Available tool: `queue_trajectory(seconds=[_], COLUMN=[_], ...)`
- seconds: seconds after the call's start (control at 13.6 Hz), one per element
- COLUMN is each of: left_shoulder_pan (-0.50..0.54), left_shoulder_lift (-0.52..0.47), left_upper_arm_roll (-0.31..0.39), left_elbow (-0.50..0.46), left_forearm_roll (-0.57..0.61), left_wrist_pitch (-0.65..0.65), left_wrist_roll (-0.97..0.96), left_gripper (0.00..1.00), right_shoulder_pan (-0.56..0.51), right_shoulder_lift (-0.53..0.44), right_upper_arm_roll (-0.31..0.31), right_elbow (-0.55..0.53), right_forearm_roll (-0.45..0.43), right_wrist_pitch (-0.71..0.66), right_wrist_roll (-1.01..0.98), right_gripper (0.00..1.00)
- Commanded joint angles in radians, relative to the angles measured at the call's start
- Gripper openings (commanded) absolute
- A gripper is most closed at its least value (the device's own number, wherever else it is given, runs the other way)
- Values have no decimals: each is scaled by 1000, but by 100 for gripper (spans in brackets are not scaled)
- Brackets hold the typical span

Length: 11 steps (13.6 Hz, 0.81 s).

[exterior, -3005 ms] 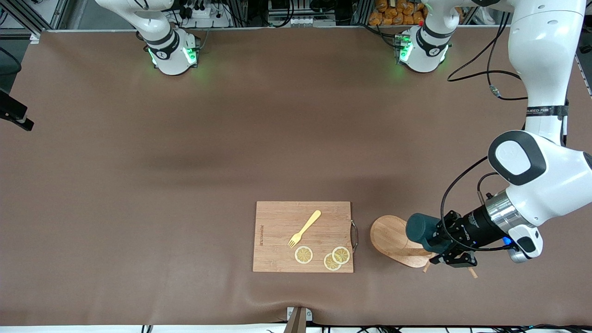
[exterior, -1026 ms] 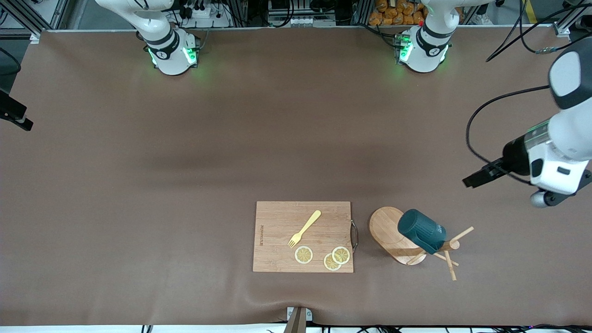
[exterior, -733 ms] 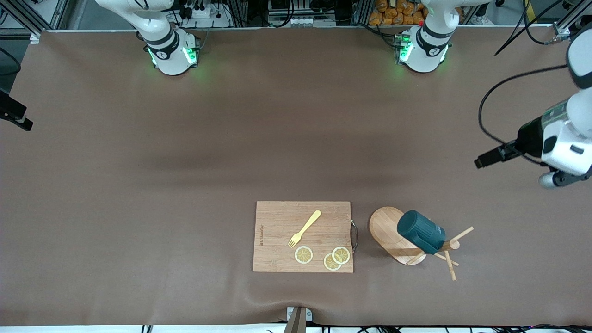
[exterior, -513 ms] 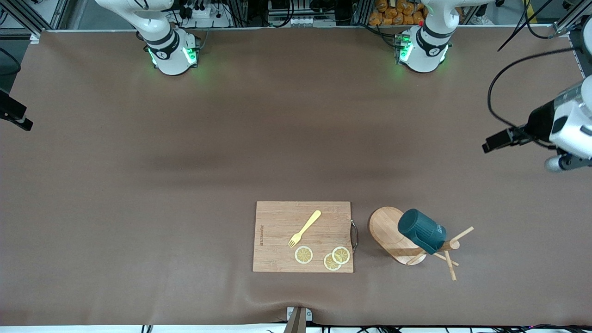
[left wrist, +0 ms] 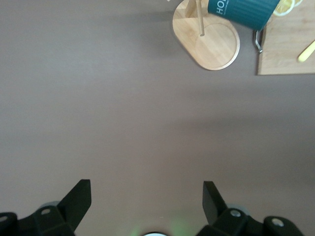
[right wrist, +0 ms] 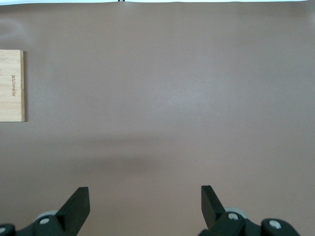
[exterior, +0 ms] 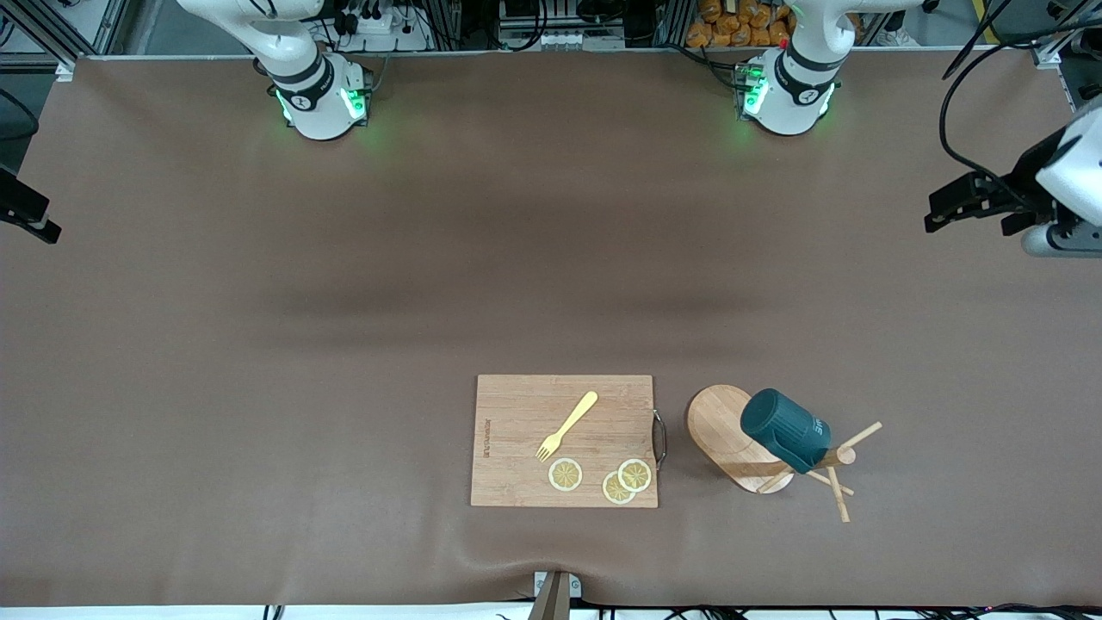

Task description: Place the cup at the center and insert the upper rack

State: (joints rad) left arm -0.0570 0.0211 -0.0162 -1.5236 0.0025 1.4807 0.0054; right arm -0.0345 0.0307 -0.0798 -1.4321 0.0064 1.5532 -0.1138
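The dark teal cup [exterior: 785, 442] hangs tilted on a peg of the upper rack, a light wooden mug tree with an oval base [exterior: 717, 424]. It stands beside the cutting board, toward the left arm's end of the table. In the left wrist view the cup [left wrist: 241, 10] and the rack base [left wrist: 211, 42] show far off. My left gripper [exterior: 938, 211] is open and empty in the air over the left arm's end of the table, well away from the rack; its fingers [left wrist: 78, 196] stand wide apart over bare mat. My right gripper [right wrist: 145, 189] is open and empty over bare mat, its black tip just showing at the left edge of the front view.
A rectangular wooden cutting board [exterior: 564, 440] lies near the table's front edge. It carries a yellow fork [exterior: 568, 424] and three lemon slices [exterior: 566, 474]. Its end shows in the right wrist view [right wrist: 11, 83]. Both arm bases [exterior: 318, 95] stand along the table's robot edge.
The left gripper has let go of the cup, which stays hanging on the rack. It has drawn back and up toward the robots' side of the table. The right arm has not moved.
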Motion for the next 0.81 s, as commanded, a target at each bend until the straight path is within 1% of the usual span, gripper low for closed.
queue_trajectory(seconds=[0.0,0.15,0.22,0.44,0.73], left_shoulder_pan=[-38,-76,-76,-63,-63], left_shoulder_lift=[-43,-36,-38,-38,-46], left_upper_arm_roll=[2,9,1,7,9], left_elbow=[3,29,31,48,48], left_forearm_roll=[34,28,25,-13,-15], left_wrist_pitch=[-51,-100,-102,-117,-141], left_wrist_roll=[28,25,15,1,-38], left_gripper=[100,100,100,100,100], right_shoulder_pan=[7,5,5,5,5], right_shoulder_lift=[5,5,5,5,5], right_upper_arm_roll=[-5,-5,-5,-5,-5], right_elbow=[19,19,19,19,19], right_forearm_roll=[-11,-9,-11,-11,-11], right_wrist_pitch=[-15,-13,-15,-13,-15], right_wrist_roll=[-6,-6,-6,-6,-6], right_gripper=[100,100,100,100,100])
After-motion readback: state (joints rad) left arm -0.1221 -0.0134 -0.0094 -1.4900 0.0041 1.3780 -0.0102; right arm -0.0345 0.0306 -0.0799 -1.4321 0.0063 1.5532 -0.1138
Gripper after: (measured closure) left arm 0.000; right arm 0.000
